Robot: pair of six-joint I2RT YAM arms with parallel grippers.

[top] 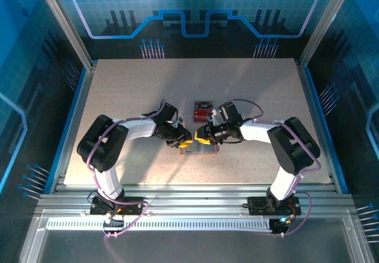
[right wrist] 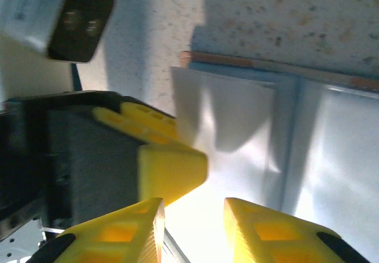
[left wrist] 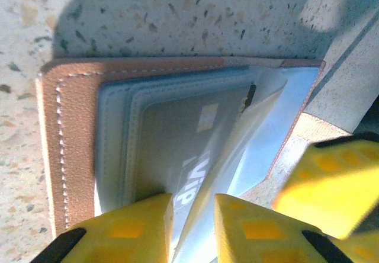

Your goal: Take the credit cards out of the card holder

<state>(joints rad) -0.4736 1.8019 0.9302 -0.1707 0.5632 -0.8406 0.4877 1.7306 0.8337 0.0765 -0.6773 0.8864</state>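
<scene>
Tan leather bifold card holder (top: 200, 151) lies open on the speckled surface (top: 118, 103), black and red rectangular credit cards (top: 203, 112) at its 12 o'clock. Seemingly to bare another card, left fingers (left wrist: 133, 230) narrowly straddle its clear pocket leaf (left wrist: 254, 127); right fingers (right wrist: 118, 239) narrow, grip unclear.

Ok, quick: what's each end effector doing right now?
Left end effector: jaws narrowly apart, straddling a clear sleeve of the card holder; grip cannot be told.
Right end effector: jaws apart, nothing seen between them.
</scene>
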